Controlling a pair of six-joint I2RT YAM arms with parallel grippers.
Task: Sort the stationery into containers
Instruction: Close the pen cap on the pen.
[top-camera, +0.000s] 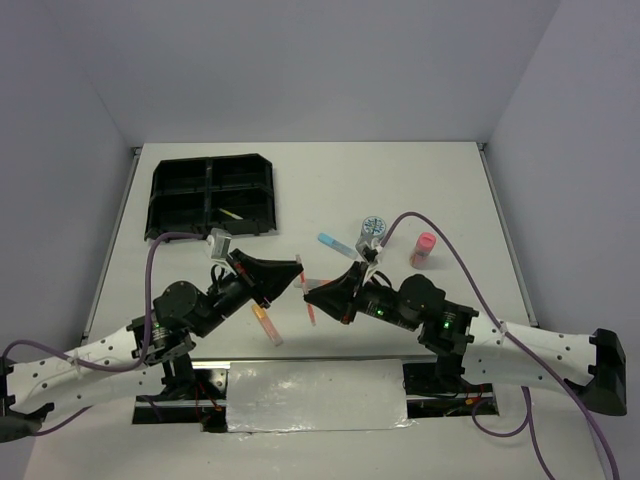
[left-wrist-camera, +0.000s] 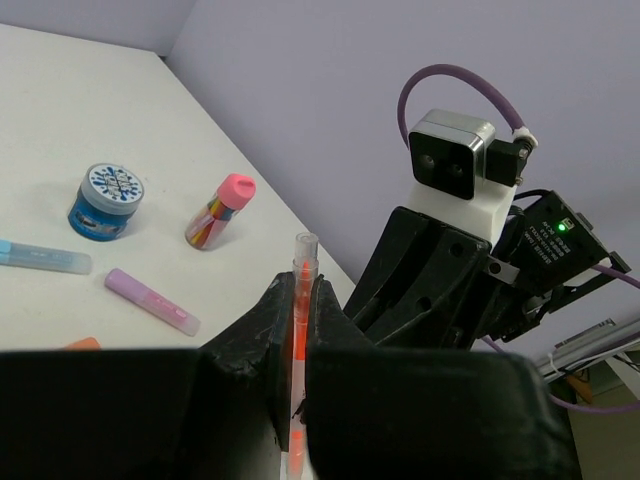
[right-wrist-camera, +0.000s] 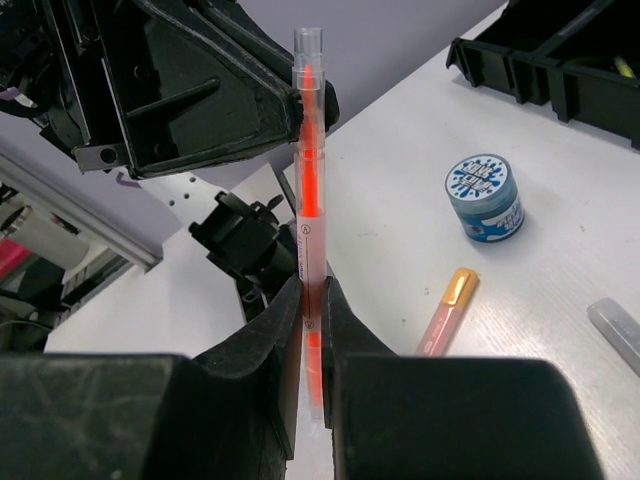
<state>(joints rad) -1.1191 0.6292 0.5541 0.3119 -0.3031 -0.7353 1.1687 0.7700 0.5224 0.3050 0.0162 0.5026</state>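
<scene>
Orange pen held above the table between left gripper and right gripper, well apart from the black tray. Left wrist view: left gripper pinched on its barrel. Right wrist view: right gripper clamped lower down. Likely a handover; one grip should loosen only once the other is firm.

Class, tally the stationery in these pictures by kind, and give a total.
Blue tub: 1
Pink-capped bottle: 1
Pens and markers: 5 (held orange pen, orange marker, blue marker, purple marker, yellow marker)
Total: 7 (a cut-off grey end, right wrist view, uncounted)
</scene>
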